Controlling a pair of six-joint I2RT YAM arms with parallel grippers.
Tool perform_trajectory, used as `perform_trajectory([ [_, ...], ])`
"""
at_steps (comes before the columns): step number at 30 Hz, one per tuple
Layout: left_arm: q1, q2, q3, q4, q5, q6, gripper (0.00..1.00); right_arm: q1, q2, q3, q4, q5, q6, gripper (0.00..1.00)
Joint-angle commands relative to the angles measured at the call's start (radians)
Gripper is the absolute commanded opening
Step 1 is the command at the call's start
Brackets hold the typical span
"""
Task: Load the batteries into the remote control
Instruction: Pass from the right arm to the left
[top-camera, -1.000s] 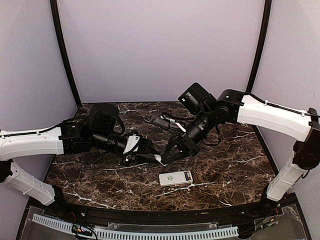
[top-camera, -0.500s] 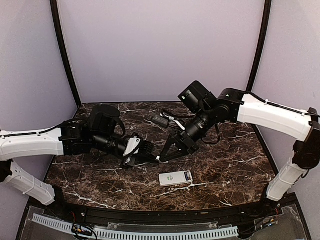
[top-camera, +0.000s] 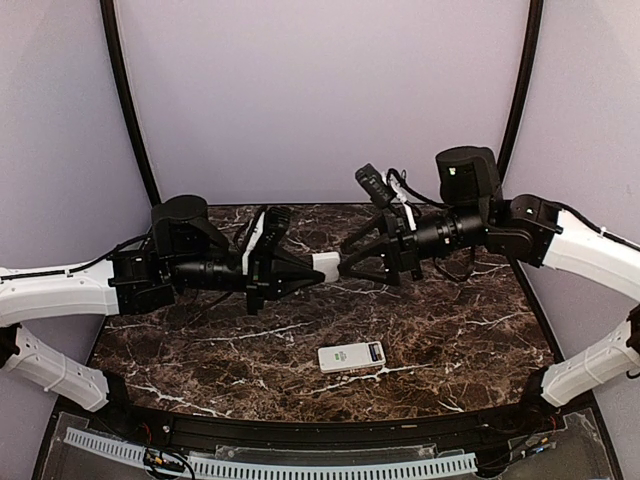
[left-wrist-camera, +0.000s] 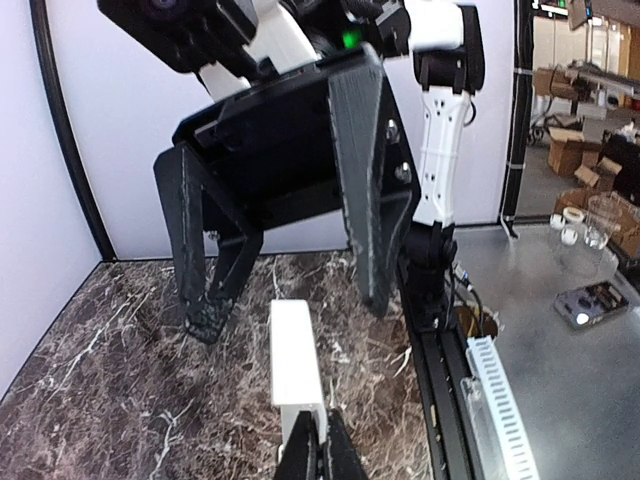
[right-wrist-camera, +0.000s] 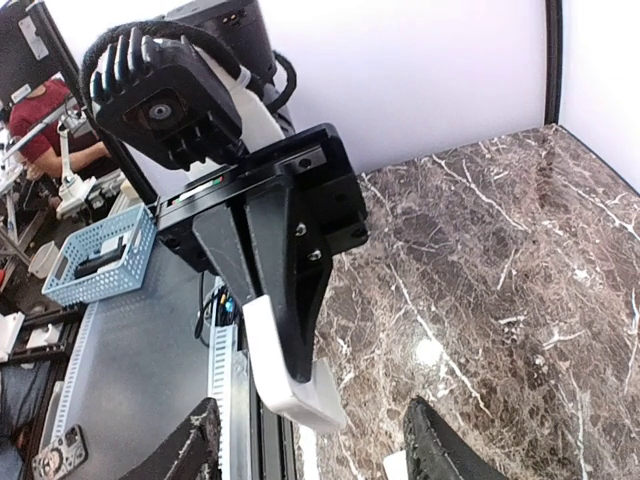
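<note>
The remote control (top-camera: 352, 356), white with a small display, lies face up on the marble table near the front, below both grippers. My left gripper (top-camera: 308, 268) (left-wrist-camera: 313, 445) is raised above the table and shut on the end of a plain white cover piece (top-camera: 325, 266) (left-wrist-camera: 295, 360) (right-wrist-camera: 290, 395). Facing it, my right gripper (top-camera: 347, 262) (right-wrist-camera: 315, 455) stands open, its fingers (left-wrist-camera: 205, 300) spread on either side of the cover's far end without touching it. No batteries show in any view.
The dark marble table (top-camera: 200, 350) is enclosed by purple walls with black poles (top-camera: 128, 110) at the back corners. A black rail with a white slotted strip (top-camera: 300, 466) runs along the near edge.
Both arms rose a little higher above the table. The left gripper shut on the white cover, and the right gripper opened and released it.
</note>
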Motion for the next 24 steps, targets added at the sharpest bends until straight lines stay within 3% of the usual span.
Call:
perform_trajectory([
  [1,0.01,-0.012,0.015,0.137,0.042,-0.236,0.0,-0.001,-0.001,-0.062,0.23,0.069,0.118,0.59],
  [5,0.021,-0.022,0.011,0.195,0.087,-0.308,0.0,-0.002,-0.03,-0.099,0.307,0.034,0.15,0.55],
  [11,0.039,-0.014,0.015,0.226,0.107,-0.364,0.0,0.0,-0.037,-0.126,0.358,-0.042,0.178,0.37],
  [20,0.044,-0.008,0.017,0.228,0.121,-0.372,0.0,0.0,-0.005,-0.112,0.427,-0.089,0.226,0.19],
  [24,0.045,-0.009,0.018,0.226,0.122,-0.37,0.0,0.001,0.012,-0.106,0.429,-0.117,0.234,0.17],
])
